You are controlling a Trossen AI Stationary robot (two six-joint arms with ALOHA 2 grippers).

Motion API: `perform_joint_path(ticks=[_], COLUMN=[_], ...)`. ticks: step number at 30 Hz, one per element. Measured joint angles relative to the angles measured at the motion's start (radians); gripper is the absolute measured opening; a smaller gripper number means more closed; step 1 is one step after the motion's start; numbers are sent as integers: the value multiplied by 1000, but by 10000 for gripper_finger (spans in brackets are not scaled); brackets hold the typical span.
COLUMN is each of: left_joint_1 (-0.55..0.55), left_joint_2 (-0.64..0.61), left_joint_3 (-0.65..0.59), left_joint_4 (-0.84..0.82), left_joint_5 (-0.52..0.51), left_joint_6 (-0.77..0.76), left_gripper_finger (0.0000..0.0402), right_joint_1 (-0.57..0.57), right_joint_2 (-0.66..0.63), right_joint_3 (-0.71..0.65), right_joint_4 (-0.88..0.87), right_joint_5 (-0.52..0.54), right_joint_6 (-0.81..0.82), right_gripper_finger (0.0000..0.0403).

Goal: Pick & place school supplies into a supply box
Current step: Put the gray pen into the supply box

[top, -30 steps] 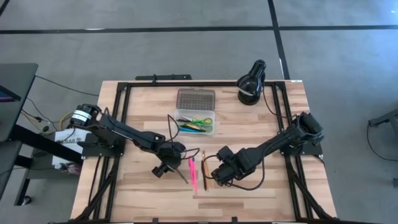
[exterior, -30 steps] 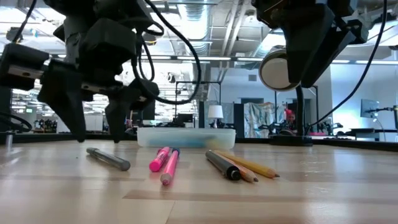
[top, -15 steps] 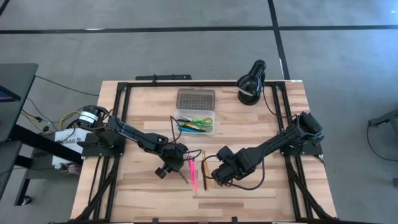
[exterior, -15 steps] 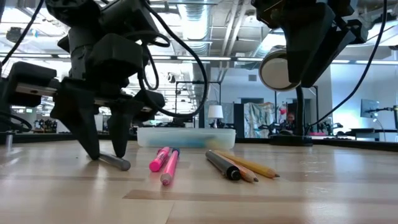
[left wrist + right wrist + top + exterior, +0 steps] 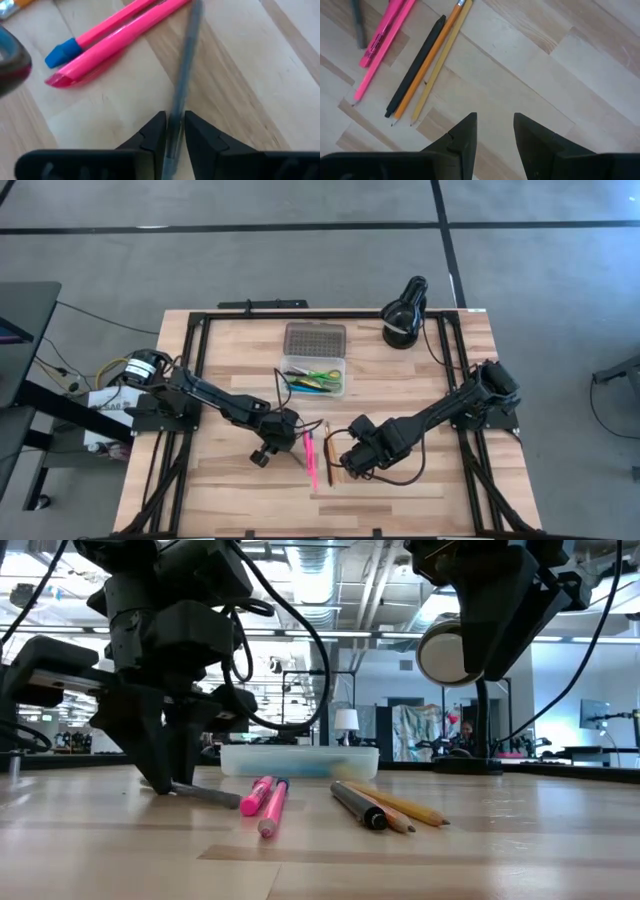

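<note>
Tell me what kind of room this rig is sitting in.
Probably a large open lab or workshop: exposed ceiling ducts, rows of workstations with monitors behind the wooden table, and a person seated far back.

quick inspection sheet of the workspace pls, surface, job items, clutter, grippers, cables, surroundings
surface: wooden table, black frame.
job's things: grey pen; two pink pens; black pen and two pencils on the table; supply box open, holding scissors and pens.
clutter: black desk lamp.
grippers: left gripper closed around the grey pen; right gripper open above bare wood.
cables: loops along both arms.
surroundings: grey floor; open workshop behind.
</note>
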Motion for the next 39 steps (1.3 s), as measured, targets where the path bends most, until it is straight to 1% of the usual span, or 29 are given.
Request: perform_joint_path(ticks=[10,15,23,26,30,36,39], left_joint_1=[0,0,1,1,2,2,3], left_joint_2=[-4,-6,-11,-33,-86,-146,-146], left_joint_3=[2,3,3,3,0,-12,-11], left_joint_4=[-39,-60,-73,-133,-294,-417,-451], left_joint_5=[-32,-42,-47,-66,-120,-205,-220], left_joint_6=[-100,-150,-182,-204,-242,-250,-243], left_gripper_finger=[31,33,33,32,32,29,28], right_joint_1=[0,1,1,1,1,-6,-13], right_joint_2=[0,0,0,0,0,0,0], right_joint_3=[0,0,0,0,0,0,0], right_joint_4=[-2,-3,-3,-3,-3,-3,-3], right_joint_5=[0,0,0,0,0,3,4], right_joint_6=[-16,-16,-24,-24,-27,-50,-53], right_gripper_finger=[120,120,120,120,120,120,120])
